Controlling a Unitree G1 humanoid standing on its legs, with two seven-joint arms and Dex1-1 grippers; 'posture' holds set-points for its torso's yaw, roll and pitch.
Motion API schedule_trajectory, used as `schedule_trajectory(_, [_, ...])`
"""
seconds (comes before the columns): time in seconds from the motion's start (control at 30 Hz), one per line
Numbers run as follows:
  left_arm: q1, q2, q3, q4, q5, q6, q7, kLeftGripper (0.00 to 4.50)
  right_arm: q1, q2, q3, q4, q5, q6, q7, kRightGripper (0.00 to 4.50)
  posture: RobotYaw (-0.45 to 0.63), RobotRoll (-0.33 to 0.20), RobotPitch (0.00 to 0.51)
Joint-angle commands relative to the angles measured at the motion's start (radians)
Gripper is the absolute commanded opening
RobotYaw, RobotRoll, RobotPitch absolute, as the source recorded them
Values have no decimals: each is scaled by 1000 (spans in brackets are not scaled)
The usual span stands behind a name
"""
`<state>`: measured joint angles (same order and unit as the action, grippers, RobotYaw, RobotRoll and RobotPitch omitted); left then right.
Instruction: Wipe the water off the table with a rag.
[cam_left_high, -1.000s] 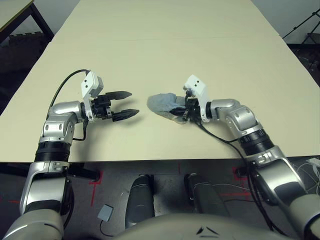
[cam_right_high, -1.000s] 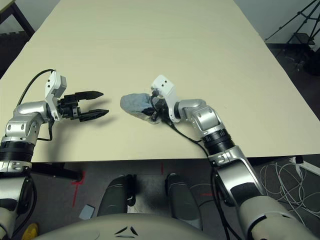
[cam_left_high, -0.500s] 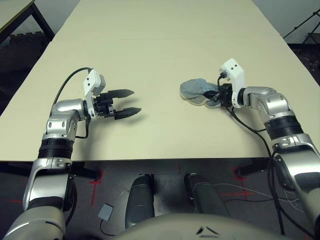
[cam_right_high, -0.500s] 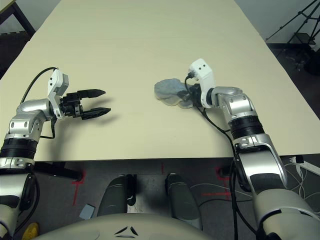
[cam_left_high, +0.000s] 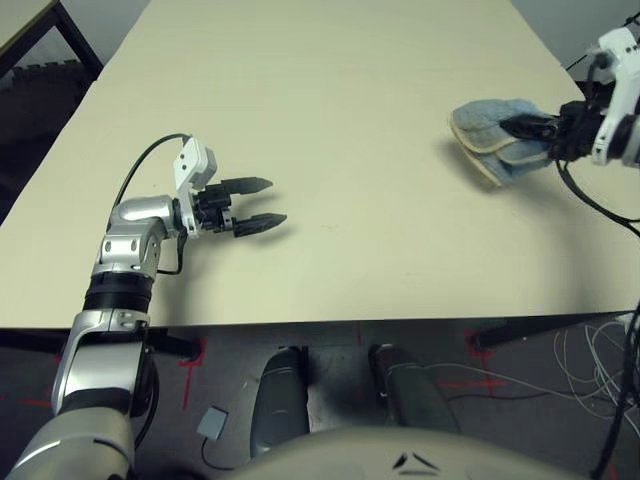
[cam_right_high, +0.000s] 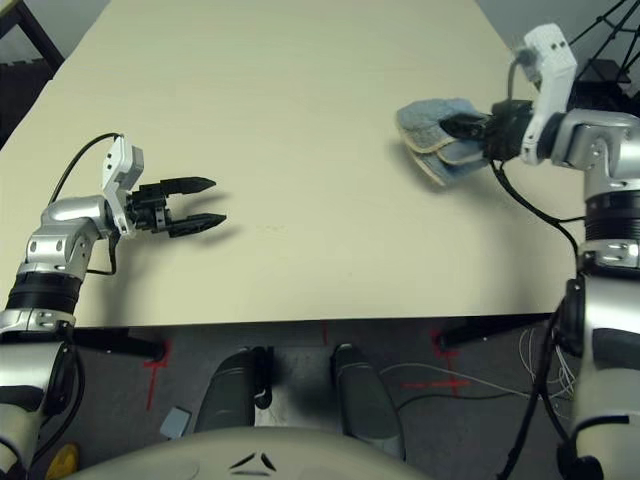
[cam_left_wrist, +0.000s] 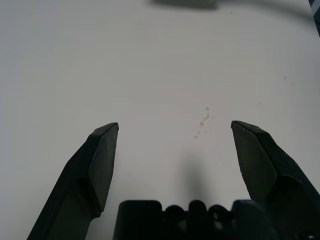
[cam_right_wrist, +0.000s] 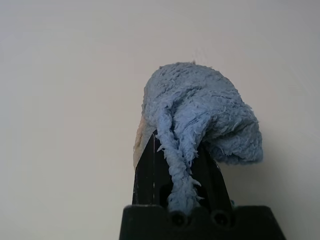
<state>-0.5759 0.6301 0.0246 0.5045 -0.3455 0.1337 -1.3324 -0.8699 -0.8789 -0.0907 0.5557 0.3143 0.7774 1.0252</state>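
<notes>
The robot's silver forearms have glossy metallic shells broken by ribbed black bands. White camera housings with small dark dots sit at the wrists, trailing black cables. Each gripper's tapered fingers are matte black.

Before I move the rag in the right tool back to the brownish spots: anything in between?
Nothing visible stands between the rag in the right tool and the spots; only bare table. The open left tool is close by, on the spots' far side from the rag.
</notes>
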Motion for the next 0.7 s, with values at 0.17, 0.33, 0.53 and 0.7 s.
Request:
schedule_trajectory(0.17, [-11,2,-8,32,17,-13,-10,4500,81,-1,5,59,-44,-53,-13,0,-279,0,141])
schedule_trajectory(0.33, [-12,11,-6,31,17,-13,-14,4500,94,26,1,83,-53,-66,-24,0,-273,0,140])
schedule_trajectory(0.53, [-12,16,-5,22,18,-7,-15,4500,98,66,20,187,-134,-212,-113,0,-270,0,141])
schedule_trajectory(0.7, [-13,19,-5,20,18,-5,-17,4500,84,96,27,284,-195,-349,-180,0,-269,0,143])
